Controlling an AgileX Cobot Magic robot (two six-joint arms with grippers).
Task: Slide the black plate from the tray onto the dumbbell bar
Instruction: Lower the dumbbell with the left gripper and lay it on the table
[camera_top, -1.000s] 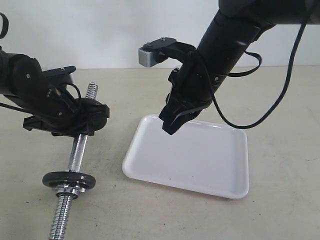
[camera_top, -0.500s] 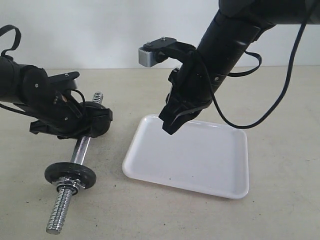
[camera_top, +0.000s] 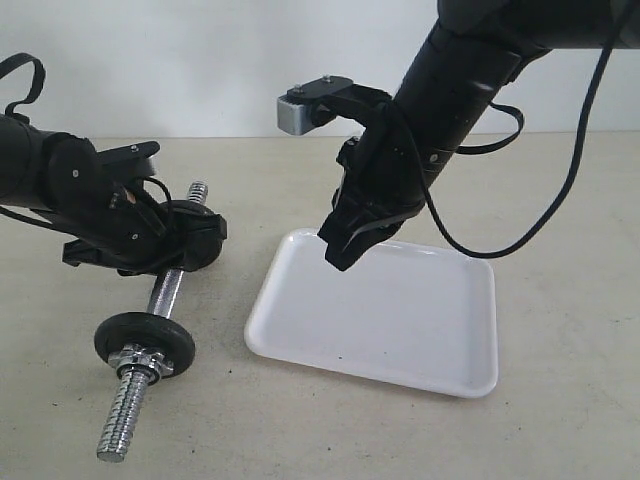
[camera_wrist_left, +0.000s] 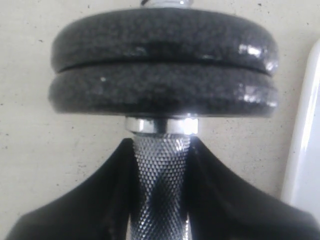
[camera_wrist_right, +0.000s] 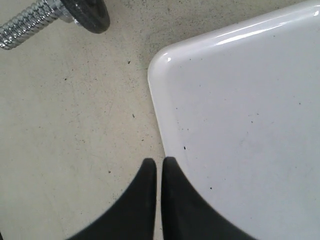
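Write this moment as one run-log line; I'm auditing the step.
black plate: on dumbbell bar | left gripper: shut on dumbbell bar | right gripper: shut, over tray edge

You're in what looks like a robotics lab: a plain beige bench (camera_top: 570, 430), a blank white wall (camera_top: 200, 60) behind it, and two black, cabled robot arms (camera_top: 450, 90).

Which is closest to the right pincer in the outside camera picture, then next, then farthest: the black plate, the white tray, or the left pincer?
1. The tray, just under the right pincer.
2. The left pincer, off to the left, gripping the dumbbell bar.
3. The black plate, lower left, on the bar's near end.
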